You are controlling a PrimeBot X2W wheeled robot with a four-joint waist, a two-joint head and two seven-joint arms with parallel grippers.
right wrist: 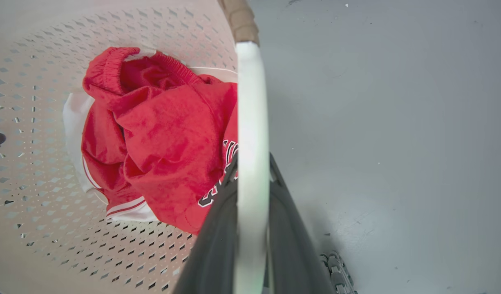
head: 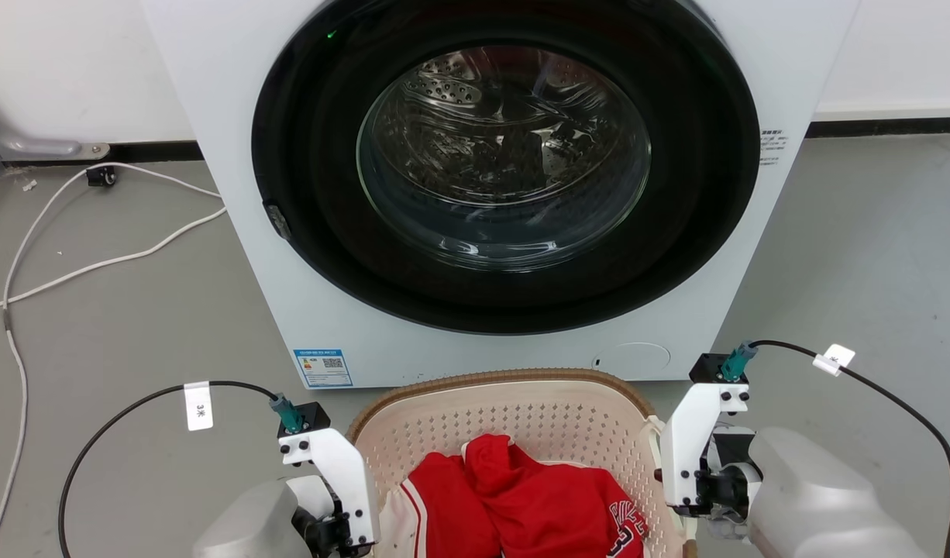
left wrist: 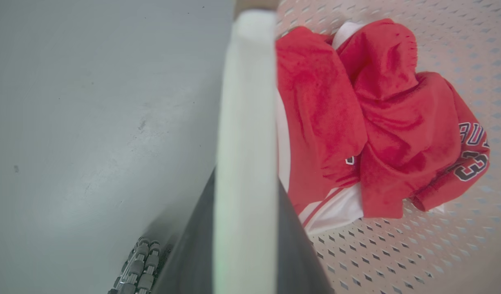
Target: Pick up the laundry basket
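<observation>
Fingers (left wrist: 193, 253) of the left gripper (left wrist: 246, 179) are clamped on the white left handle (left wrist: 244, 102), and the right gripper (right wrist: 252, 163) is clamped likewise on the right handle (right wrist: 252, 102). Each handle runs lengthwise between its 2 fingers. The laundry basket (head: 521, 418) lies between both arms, equally near each, in front of the washing machine (head: 211, 77). It is cream, perforated and brown-rimmed, and holds red clothing (head: 545, 504).

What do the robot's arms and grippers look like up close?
Each pale grey forearm ends in a white bracket with a teal plug on top. From the plug loops a black cable bearing a white tag. The fingers are long, dark and tapered.
</observation>
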